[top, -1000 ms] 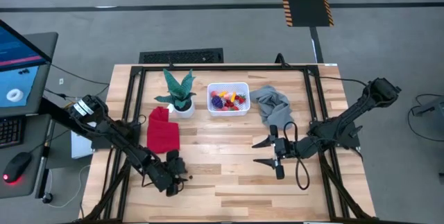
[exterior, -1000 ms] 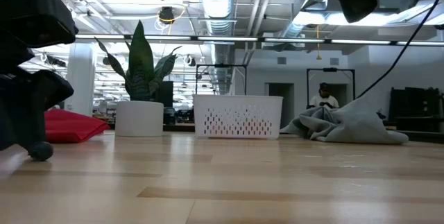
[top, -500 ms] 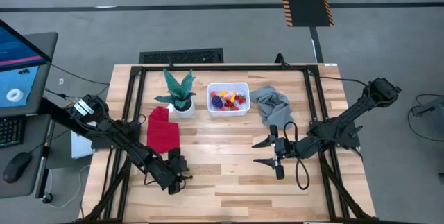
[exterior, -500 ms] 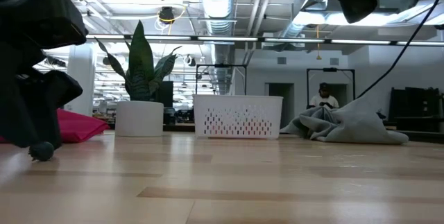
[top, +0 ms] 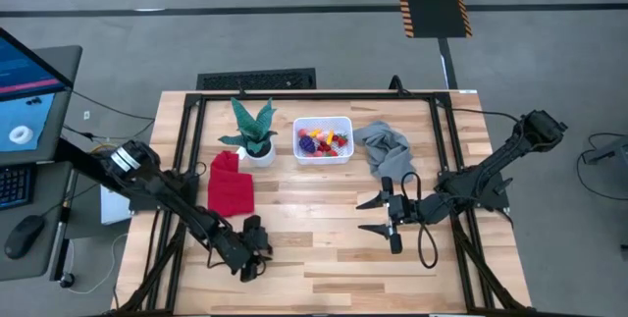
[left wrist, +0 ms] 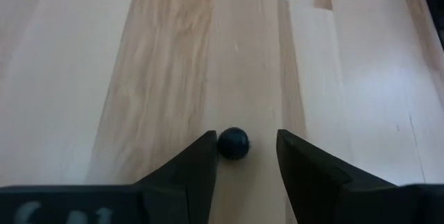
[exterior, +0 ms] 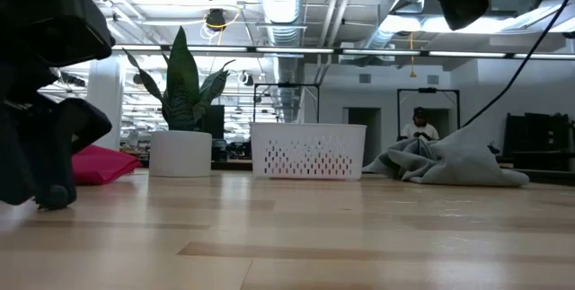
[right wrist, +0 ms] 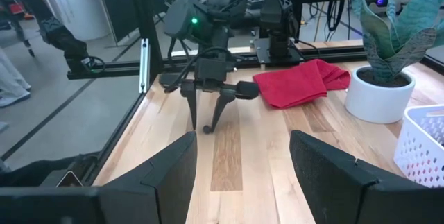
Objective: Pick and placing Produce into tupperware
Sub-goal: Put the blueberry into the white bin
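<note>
A small dark ball (left wrist: 234, 143) lies on the bare wood near the table's near left part, also seen as the ball (exterior: 56, 197) in the low view. My left gripper (left wrist: 246, 158) (top: 251, 249) is open and low over the table, one finger on each side of the ball. The white tupperware (top: 323, 140) (exterior: 308, 151) stands at the far middle with colourful produce (top: 324, 141) inside. My right gripper (top: 379, 215) (right wrist: 243, 175) is open and hovers above the table's right middle, pointing toward the left arm. My left gripper comes from above, slanting down, with its open fingers on either side of the dark ball (left wrist: 234, 143). The ball rests on the table close against one finger (left wrist: 207, 156). Whether they touch, I cannot tell.
A potted plant (top: 253, 131) in a round white pot and a red cloth (top: 231, 185) sit left of the tupperware. A grey cloth (top: 383, 148) lies to its right. A black frame (top: 314, 94) rims the table. A person (exterior: 419, 127) sits far behind.
My left gripper has moved a little toward the table's right and near edge and come down, so that its open fingers now stand around the dark ball. The ball has stayed where it was.
</note>
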